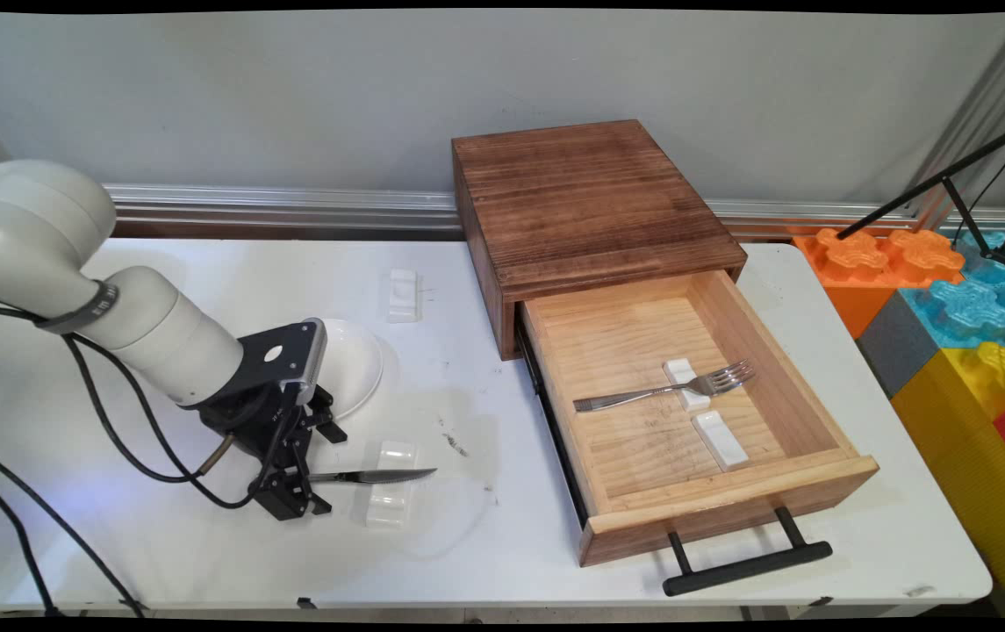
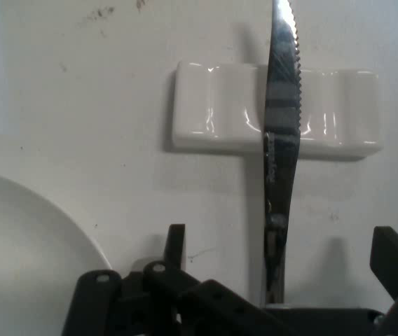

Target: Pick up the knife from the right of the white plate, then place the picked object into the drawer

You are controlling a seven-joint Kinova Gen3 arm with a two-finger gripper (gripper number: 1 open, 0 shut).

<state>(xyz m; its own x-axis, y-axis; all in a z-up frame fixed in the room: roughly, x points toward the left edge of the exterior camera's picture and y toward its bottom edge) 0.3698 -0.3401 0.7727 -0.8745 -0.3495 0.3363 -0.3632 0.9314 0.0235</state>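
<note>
A steel knife (image 1: 375,476) with a serrated blade lies across a white ceramic rest (image 1: 391,505) near the table's front left, its tip pointing right. My gripper (image 1: 298,483) is low over the table at the knife's handle end, open. In the hand view the knife (image 2: 281,140) runs up the middle over the rest (image 2: 220,108), and its handle sits between the two spread fingers (image 2: 176,241) without either touching it. A white plate (image 1: 353,364) lies just behind the hand, and its edge (image 2: 24,238) shows at the lower left of the hand view.
A dark wooden box (image 1: 585,202) stands at the back, its pale drawer (image 1: 783,351) pulled out toward the front with a black handle (image 1: 743,566). Inside the drawer a fork (image 1: 669,389) lies on a white rest (image 1: 685,379), with a second rest (image 1: 720,437) beside it. Another rest (image 1: 403,294) sits behind the plate. Coloured foam blocks (image 1: 950,298) stand at the right.
</note>
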